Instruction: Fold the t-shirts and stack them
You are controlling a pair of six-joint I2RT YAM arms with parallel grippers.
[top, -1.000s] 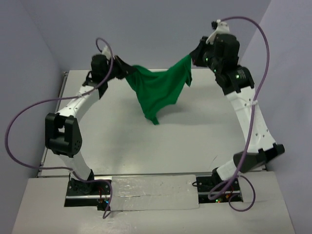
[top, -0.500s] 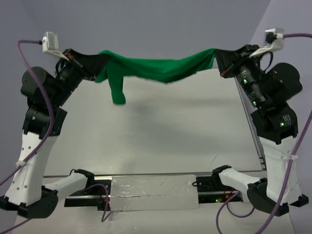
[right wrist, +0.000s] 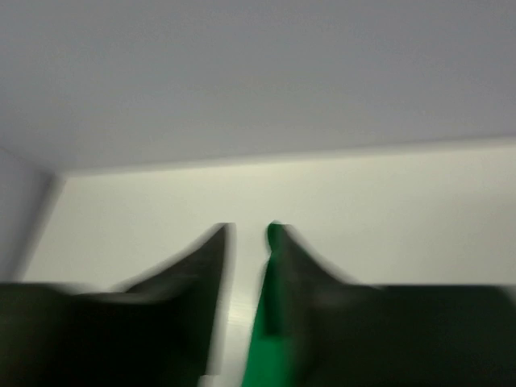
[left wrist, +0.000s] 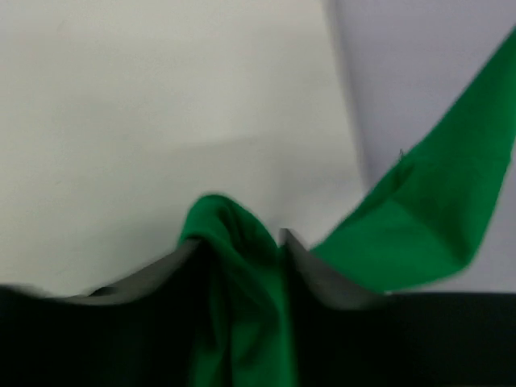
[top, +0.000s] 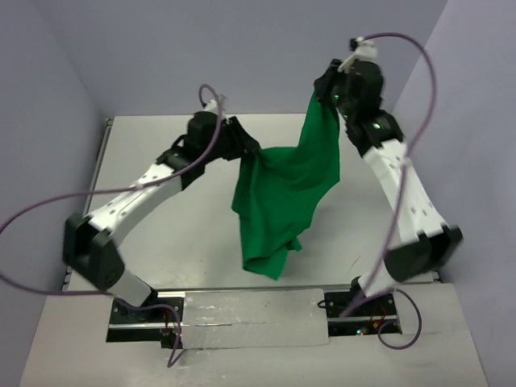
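Note:
The bright-green t-shirt [top: 282, 193] hangs in a long drape over the middle of the table, its lower end near the front edge. Its top corner is up at my right gripper [top: 322, 95], and a side fold is at my left gripper [top: 246, 149]. In the left wrist view the left gripper [left wrist: 238, 238] has its jaws wide apart with bunched t-shirt [left wrist: 242, 306] lying between them. In the right wrist view the right gripper [right wrist: 248, 230] is open. Bare table shows through its gap, and the t-shirt [right wrist: 262, 355] runs along the inner face of one finger.
The pale table [top: 347, 242] is bounded by lilac walls behind and at both sides. A taped metal strip [top: 250, 316] runs along the near edge between the arm bases. Purple cables loop off both arms.
Earlier the shirt was stretched wide and high between both shut grippers. Now the arms have swung inward, the shirt hangs down long, and both grippers' jaws have parted.

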